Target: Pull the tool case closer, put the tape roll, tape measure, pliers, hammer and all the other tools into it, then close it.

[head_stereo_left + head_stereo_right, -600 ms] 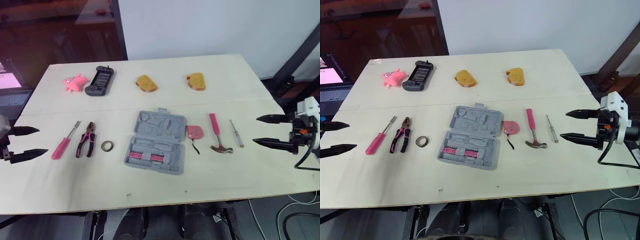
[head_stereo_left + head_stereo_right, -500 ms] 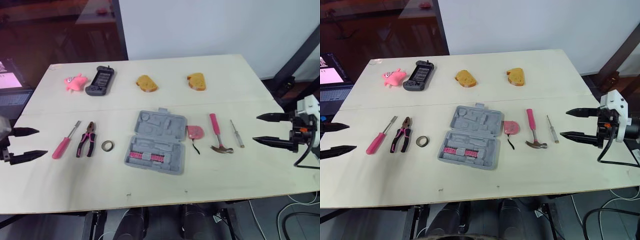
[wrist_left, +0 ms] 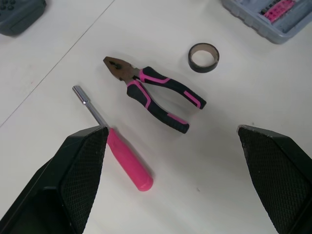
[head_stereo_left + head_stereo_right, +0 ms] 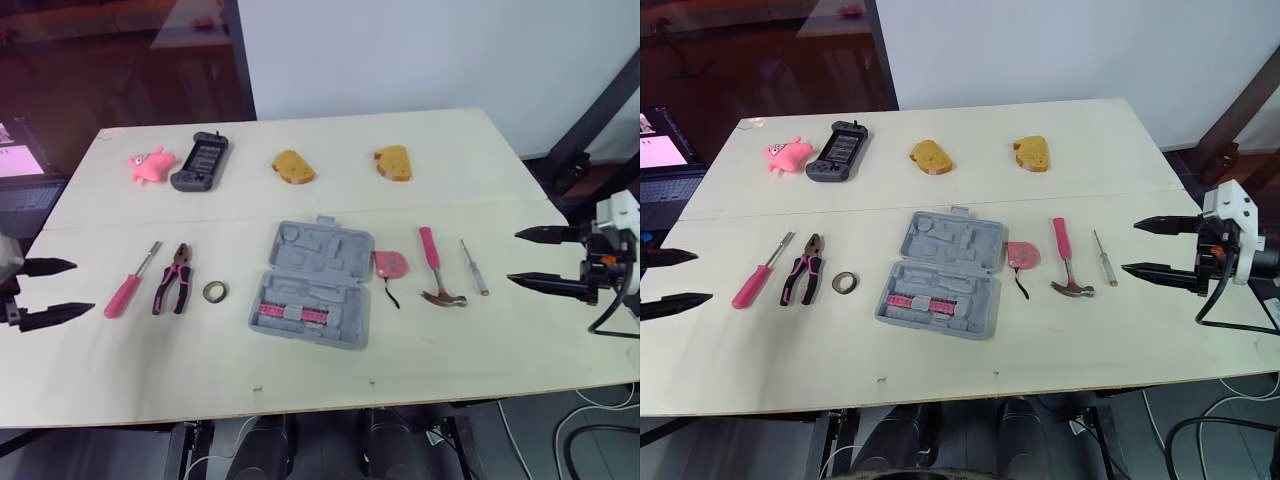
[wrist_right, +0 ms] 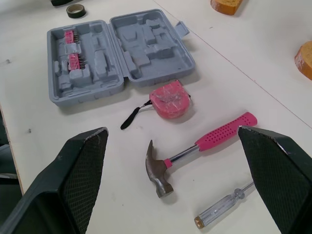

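Here, the left gripper [image 4: 84,287] hovers at the left end of the table [image 4: 300,370], its two black fingers spread wide and holding nothing; the arm behind it is cut off by the frame. Opposite, the right gripper [image 4: 512,257] is likewise spread wide and empty, its wrist and cable running out of view.

The tool case [image 4: 312,284] lies flat with its lid thrown back, midway between the two grippers and well apart from both. A strip of pink bits sits in the half nearer the robot, though what the other moulded hollows are shaped for is hard to make out. The left wrist view catches one corner of it.

Just ahead of the left gripper lies the pink-handled screwdriver [image 3: 127,161], then the pliers [image 3: 151,103], then the tape roll [image 3: 204,67], all three between that gripper and the case.

Ahead of the right gripper come the clear-handled screwdriver [image 5: 222,207], the hammer [image 5: 192,148] and the tape measure [image 5: 169,101]. The measure sits just beside the case's edge with its black strap trailing.

Far beyond both grippers, along the back of the table, sit a pink toy [image 4: 148,165], a dark handheld console [image 4: 199,161] and two yellow-brown lumps [image 4: 292,166] whose nature cannot be told. A screen [image 4: 660,150] off the table's left end is cut off at the edge.
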Controlling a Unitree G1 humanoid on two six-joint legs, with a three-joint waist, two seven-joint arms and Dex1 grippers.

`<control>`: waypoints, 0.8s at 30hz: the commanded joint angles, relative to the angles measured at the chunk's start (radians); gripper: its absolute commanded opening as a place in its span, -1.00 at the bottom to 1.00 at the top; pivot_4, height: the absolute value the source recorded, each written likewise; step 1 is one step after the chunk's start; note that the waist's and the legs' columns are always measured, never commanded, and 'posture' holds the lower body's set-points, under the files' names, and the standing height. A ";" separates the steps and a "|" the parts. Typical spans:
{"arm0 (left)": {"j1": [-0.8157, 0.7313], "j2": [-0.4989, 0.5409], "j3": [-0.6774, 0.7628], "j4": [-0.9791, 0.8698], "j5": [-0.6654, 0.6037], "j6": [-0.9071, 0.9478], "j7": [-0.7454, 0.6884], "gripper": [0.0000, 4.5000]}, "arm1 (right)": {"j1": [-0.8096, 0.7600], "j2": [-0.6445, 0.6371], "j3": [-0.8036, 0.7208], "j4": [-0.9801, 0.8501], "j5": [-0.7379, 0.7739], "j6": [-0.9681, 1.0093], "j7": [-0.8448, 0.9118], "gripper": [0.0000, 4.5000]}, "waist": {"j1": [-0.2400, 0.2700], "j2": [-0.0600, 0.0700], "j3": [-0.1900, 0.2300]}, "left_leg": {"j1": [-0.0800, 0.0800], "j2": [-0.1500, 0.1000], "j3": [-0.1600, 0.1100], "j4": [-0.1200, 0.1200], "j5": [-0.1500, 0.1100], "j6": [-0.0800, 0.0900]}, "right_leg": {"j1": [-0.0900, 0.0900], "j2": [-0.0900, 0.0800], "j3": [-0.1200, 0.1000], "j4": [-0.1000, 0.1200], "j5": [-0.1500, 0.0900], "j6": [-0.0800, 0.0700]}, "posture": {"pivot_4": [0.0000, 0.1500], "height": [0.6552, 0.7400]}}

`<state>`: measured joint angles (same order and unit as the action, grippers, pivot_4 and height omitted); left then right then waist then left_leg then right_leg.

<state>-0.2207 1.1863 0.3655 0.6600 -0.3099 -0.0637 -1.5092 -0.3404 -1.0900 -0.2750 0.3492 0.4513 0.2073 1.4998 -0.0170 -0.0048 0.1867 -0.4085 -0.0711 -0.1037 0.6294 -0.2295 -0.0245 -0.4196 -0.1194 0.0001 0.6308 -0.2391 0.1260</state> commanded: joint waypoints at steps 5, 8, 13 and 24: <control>-0.027 0.024 0.004 -0.001 -0.006 0.015 -0.008 0.97 | 0.014 0.000 -0.018 -0.042 0.013 0.010 -0.008 1.00 | 0.000 0.000 0.000 | 0.000 0.000 0.001 0.000 0.000 0.000 | 0.000 0.000 0.000 0.000 0.000 0.000 | 1.00 1.00; -0.027 0.028 0.000 -0.006 -0.008 0.028 -0.023 0.97 | 0.021 -0.001 -0.020 -0.061 0.017 0.024 -0.015 1.00 | -0.001 0.000 0.000 | 0.000 0.000 0.002 0.000 0.000 0.000 | 0.000 0.000 0.000 0.000 0.000 0.000 | 1.00 1.00; -0.034 0.027 -0.002 -0.055 -0.023 0.080 -0.044 0.97 | 0.065 0.005 -0.038 -0.186 0.047 0.118 -0.074 1.00 | 0.001 0.000 0.000 | 0.000 0.000 0.003 0.000 0.000 0.000 | 0.000 0.000 0.000 0.001 0.000 0.000 | 1.00 1.00; 0.120 -0.076 -0.017 -0.505 -0.111 0.266 0.017 0.97 | 0.229 0.029 -0.040 -0.743 0.136 0.495 -0.391 1.00 | 0.005 0.000 0.000 | -0.001 0.000 -0.001 0.002 0.000 0.000 | -0.001 0.000 0.002 0.001 0.000 0.000 | 1.00 1.00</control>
<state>-0.1105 1.1124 0.3277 0.2445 -0.3766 0.1597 -1.5044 -0.0998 -1.0597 -0.2828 -0.3085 0.5430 0.6535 1.1459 -0.0123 -0.0050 0.1866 -0.4094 -0.0708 -0.1048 0.6308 -0.2295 -0.0245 -0.4201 -0.1200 0.0019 0.6315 -0.2391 0.1259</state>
